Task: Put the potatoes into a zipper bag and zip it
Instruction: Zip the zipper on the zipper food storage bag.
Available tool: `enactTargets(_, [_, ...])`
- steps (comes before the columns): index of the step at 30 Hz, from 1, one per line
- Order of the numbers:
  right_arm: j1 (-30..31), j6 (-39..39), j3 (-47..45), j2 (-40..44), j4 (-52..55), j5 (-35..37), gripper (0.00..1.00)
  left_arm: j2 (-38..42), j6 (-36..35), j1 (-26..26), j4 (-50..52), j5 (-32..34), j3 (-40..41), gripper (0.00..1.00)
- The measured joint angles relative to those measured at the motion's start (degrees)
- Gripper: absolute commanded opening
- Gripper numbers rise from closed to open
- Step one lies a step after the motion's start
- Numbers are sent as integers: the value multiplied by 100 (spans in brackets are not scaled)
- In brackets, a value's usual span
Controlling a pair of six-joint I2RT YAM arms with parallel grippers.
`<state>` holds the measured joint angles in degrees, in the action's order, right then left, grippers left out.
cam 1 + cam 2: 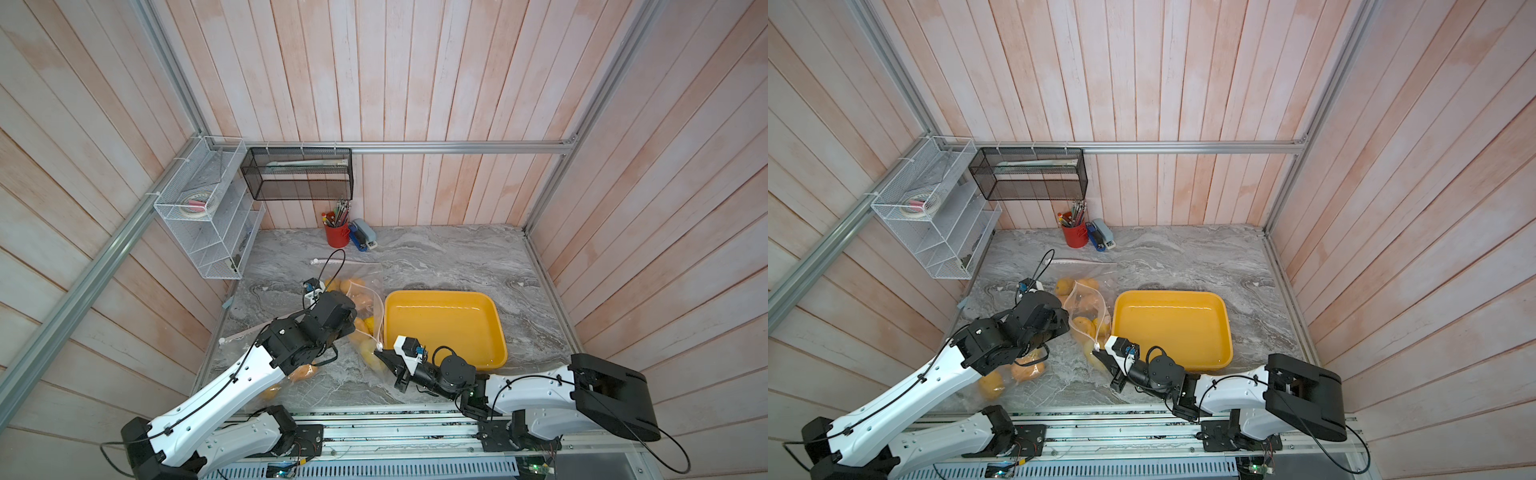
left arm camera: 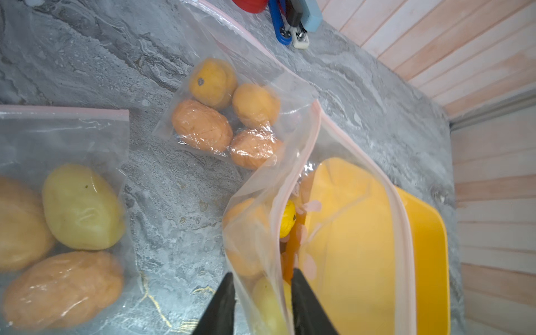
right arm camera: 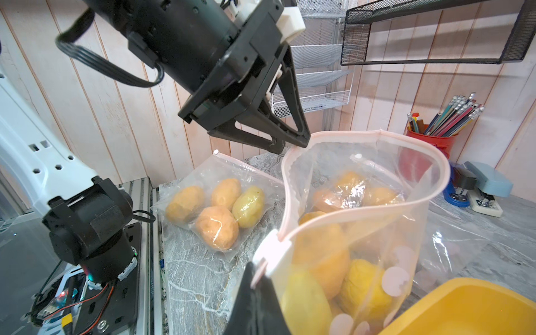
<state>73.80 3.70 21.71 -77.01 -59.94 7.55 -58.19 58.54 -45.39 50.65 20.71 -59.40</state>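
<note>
A clear zipper bag (image 3: 362, 162) with a pink strip stands with its mouth open beside the yellow tray (image 1: 436, 293). Several potatoes (image 3: 319, 249) lie inside it. My right gripper (image 3: 255, 275) is shut on the bag's near corner, just below the white slider (image 3: 272, 249); in a top view its tips (image 1: 1096, 353) meet the bag's end. My left gripper (image 2: 262, 290) is open, its black fingers (image 2: 301, 293) standing either side of the bag's wall at the left side of the mouth. The right wrist view shows the left gripper (image 3: 291, 145) at the rim.
A second bag of potatoes (image 3: 214, 208) lies flat near the left arm's base, and a third one (image 2: 226, 116) lies farther back. A red pencil cup (image 1: 336, 235) and staplers (image 1: 363, 239) stand at the back wall. Wire shelves (image 1: 208, 216) hang at the left.
</note>
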Motion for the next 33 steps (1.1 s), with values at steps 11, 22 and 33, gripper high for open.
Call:
enactTargets(11, [44,-98,50,-4,160,142,0,-111,-2,-1458,323,-273,-579,61])
enactTargets(22, [81,-103,87,-7,254,227,0,-634,17,-1733,337,-411,-704,60])
enactTargets(33, [105,-76,227,74,540,380,0,-636,-2,-1766,245,-573,-704,46])
